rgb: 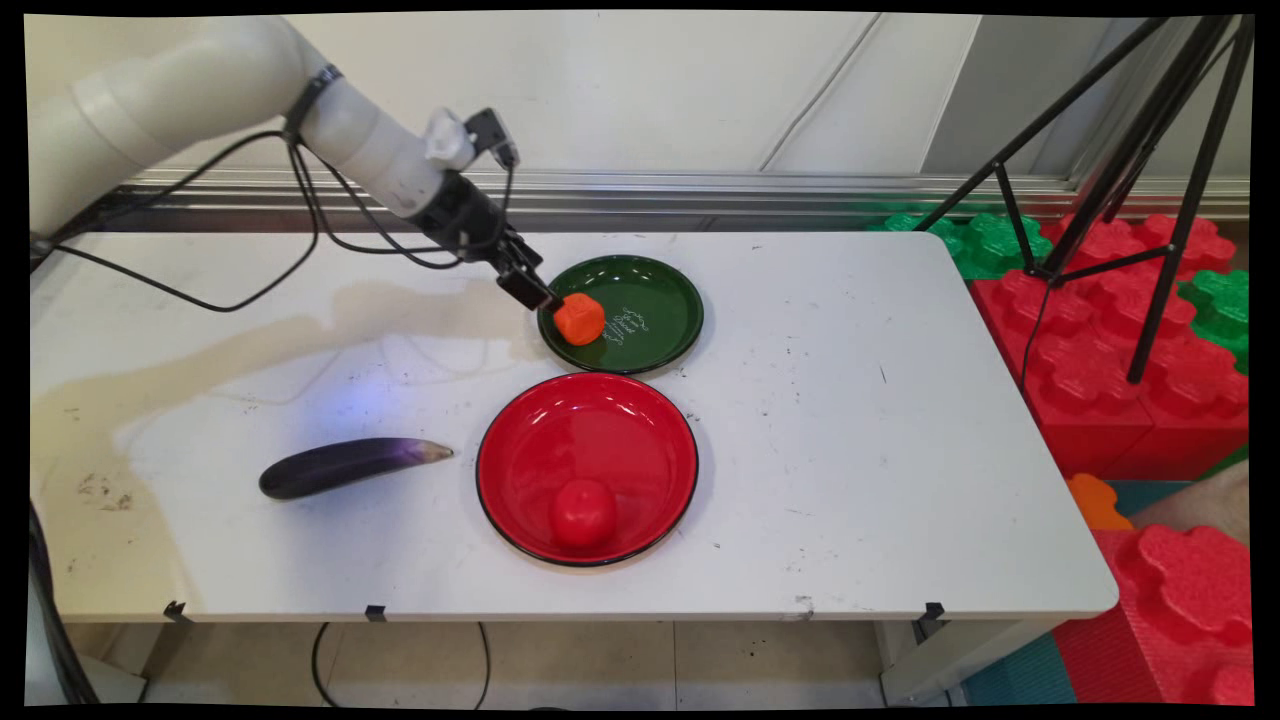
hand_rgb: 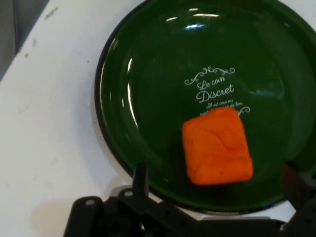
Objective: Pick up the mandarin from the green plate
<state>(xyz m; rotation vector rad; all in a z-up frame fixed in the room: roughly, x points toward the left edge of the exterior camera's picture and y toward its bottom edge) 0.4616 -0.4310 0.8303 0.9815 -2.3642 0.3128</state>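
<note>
- Nearest the camera in the main view is the red plate (rgb: pixel 588 468), with a red tomato (rgb: pixel 582 513) lying in its near part, touching nothing else
- To the left of that plate, apart from it, a dark purple eggplant (rgb: pixel 345 467) lies on the white table (rgb: pixel 900 450), its paler tip pointing toward the plate
- Behind the red plate, just beside it, sits the green plate (rgb: pixel 660 300), which carries white lettering on its floor
- An orange block (rgb: pixel 579 319) rests inside the green plate at its left side; in the hand view the orange block (hand_rgb: pixel 217 146) sits on the dark floor of the green plate (hand_rgb: pixel 148 74), just below the lettering and inside the rim
- The gripper (rgb: pixel 545 298) comes in from the upper left and hangs above the green plate's left rim, higher than the block
- In the hand view the gripper (hand_rgb: pixel 217 197) shows its fingers spread apart, one at either side of the block's near end, with a gap to the block on each side, so nothing is clamped
- Judged risk: the fingertips are well above the plate's raised rim, but a downward move could knock the rim and slide or tip the plate
- Judged risk: the block looks soft and rounded, so an off-centre touch could push it across the glossy floor
- Beyond the table's right edge stand red and green foam blocks (rgb: pixel 1100 330) and a black tripod (rgb: pixel 1130 160)
</note>
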